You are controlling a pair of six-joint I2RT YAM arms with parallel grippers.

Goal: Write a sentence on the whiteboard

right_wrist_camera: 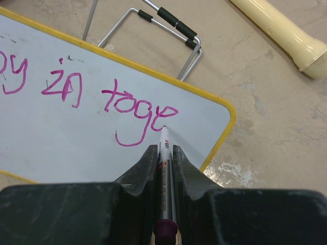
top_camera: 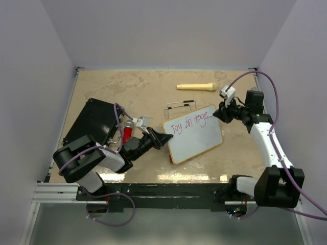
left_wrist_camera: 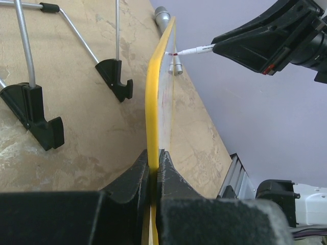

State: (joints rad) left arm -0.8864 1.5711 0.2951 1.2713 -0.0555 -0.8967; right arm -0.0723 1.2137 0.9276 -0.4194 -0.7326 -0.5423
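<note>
Writing the sentence (top_camera: 189, 124) at "toge" | right claw (top_camera: 217, 113) clamped on marker (right_wrist_camera: 164, 145), near right rim of whiteboard (top_camera: 199, 143) | left claw (top_camera: 164, 138) clamped on its left rim | press lightly, wrap below.

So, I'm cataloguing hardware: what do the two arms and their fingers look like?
Left arm and right arm: black joint housings, white link covers, a purple cable along each. Fingers are matte black wedges.
</note>
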